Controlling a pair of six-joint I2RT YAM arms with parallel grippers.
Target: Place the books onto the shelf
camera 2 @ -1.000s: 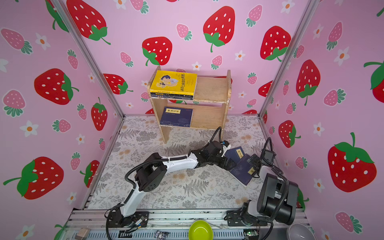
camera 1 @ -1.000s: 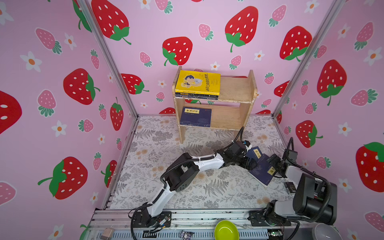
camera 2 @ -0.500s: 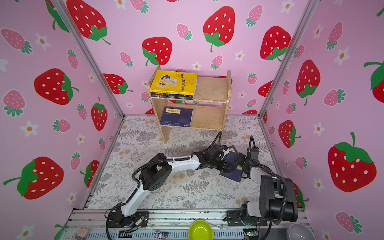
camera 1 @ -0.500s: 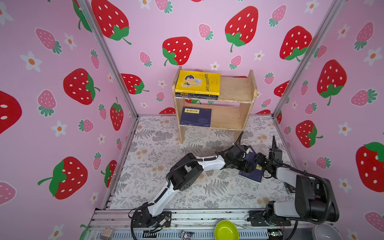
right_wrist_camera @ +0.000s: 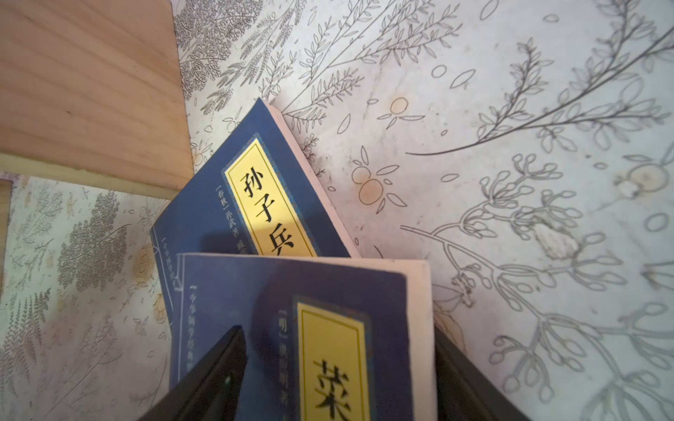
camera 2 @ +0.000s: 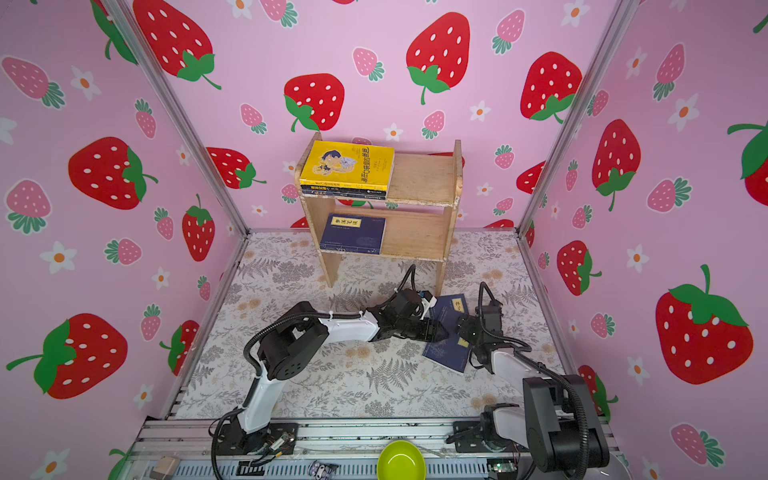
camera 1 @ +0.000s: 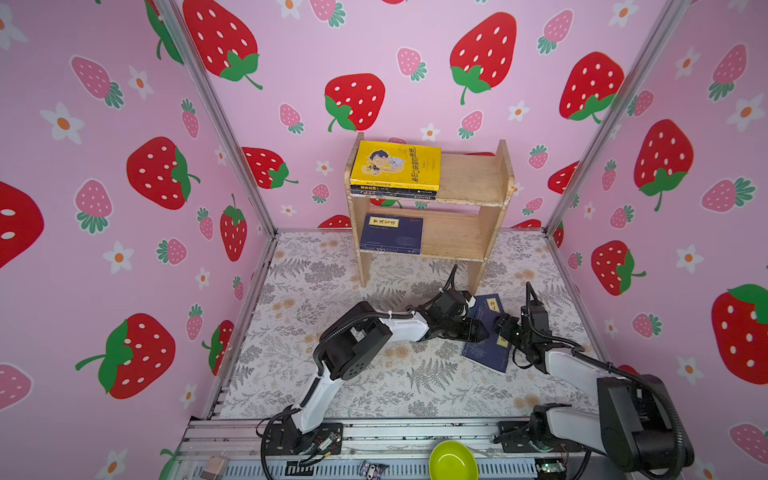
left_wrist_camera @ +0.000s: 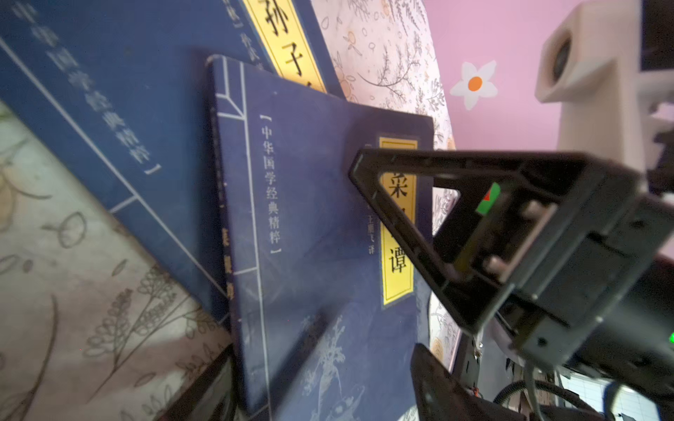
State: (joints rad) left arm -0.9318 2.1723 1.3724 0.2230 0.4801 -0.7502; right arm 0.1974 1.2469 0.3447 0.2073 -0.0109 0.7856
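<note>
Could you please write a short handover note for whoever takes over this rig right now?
Left gripper: jaws apart, at the edge of the upper navy book.
Right gripper: jaws apart, one finger over that book's cover; no firm grip visible.
Done: yellow book lies on the dark books on the top tier of the shelf; shelved navy book on the lower tier.
Left: the upper navy book and the lower navy book it overlaps, both on the mat.
</note>
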